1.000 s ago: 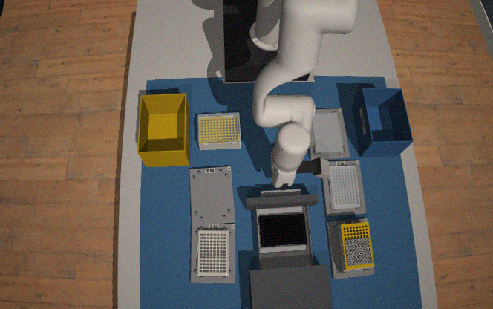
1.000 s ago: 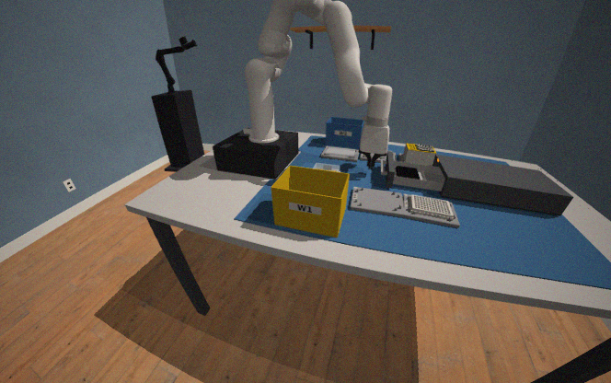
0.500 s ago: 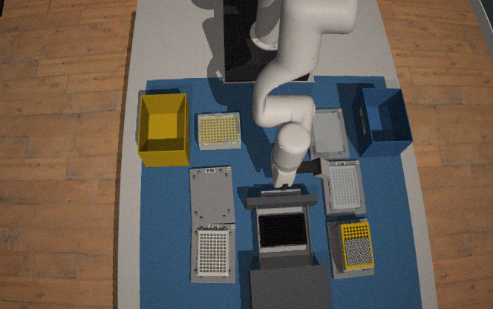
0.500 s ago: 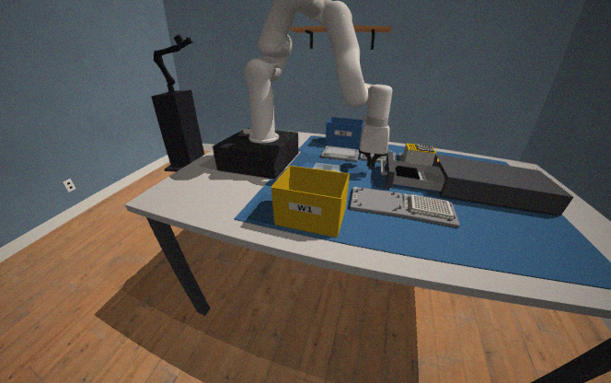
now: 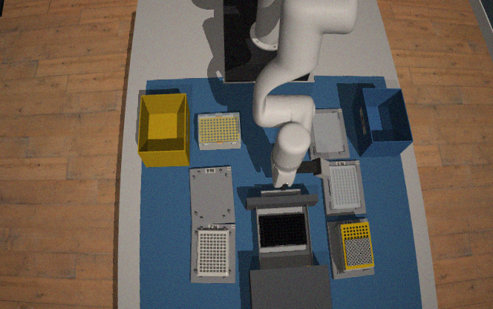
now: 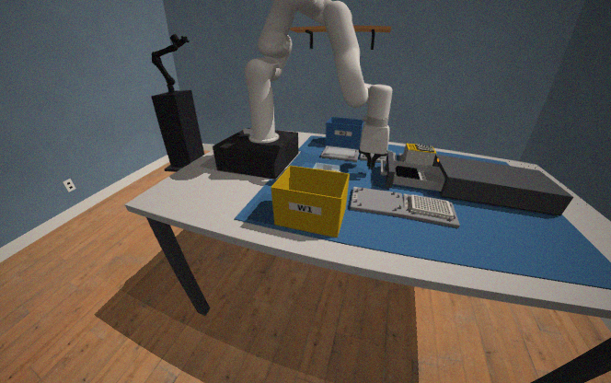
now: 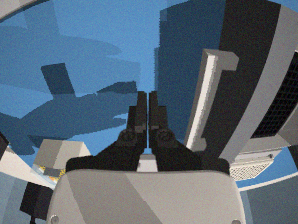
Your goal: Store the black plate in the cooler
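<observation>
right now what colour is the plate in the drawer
Black plate, lying in the open grey drawer; the top view shows it best.

A: Any readable labels from where you stand?
B: Yellow bin [image 6: 309, 200] has a white tag, "W1". Empty grey nest [image 5: 211, 194] is marked "N3", seen upside down from above.
A: Blue bin [image 6: 342, 133]?
B: It carries a tag, too small to read. Other nest markings are also illegible.

The cooler [image 5: 289, 286] runs off the top view's lower edge (arm base cropped too)
</observation>
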`<action>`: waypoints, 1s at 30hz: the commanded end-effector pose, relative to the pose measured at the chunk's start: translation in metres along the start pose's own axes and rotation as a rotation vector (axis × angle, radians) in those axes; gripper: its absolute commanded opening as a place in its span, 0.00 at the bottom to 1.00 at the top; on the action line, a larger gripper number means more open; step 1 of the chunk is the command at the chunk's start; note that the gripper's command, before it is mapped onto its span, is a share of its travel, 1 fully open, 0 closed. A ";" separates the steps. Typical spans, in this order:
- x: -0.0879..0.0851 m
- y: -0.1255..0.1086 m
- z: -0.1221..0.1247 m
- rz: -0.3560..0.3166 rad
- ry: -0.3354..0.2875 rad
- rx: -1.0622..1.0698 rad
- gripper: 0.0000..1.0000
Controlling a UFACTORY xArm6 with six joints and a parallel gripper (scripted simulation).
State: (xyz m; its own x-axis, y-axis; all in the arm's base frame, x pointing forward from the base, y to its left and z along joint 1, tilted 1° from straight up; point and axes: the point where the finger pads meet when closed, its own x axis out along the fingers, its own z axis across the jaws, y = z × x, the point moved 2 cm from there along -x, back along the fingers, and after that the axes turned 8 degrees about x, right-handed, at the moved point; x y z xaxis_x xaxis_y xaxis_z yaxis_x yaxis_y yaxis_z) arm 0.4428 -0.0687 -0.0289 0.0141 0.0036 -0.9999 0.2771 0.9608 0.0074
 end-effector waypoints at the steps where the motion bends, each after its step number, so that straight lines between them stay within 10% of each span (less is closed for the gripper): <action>1: -0.001 0.000 0.002 0.001 -0.004 0.000 0.00; 30: -0.001 0.004 0.028 0.001 -0.004 0.000 0.00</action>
State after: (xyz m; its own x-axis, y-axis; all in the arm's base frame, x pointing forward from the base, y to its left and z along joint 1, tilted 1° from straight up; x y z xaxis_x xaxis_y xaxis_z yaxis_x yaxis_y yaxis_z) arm 0.4641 -0.0717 -0.0285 0.0145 0.0035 -0.9999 0.2771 0.9608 0.0074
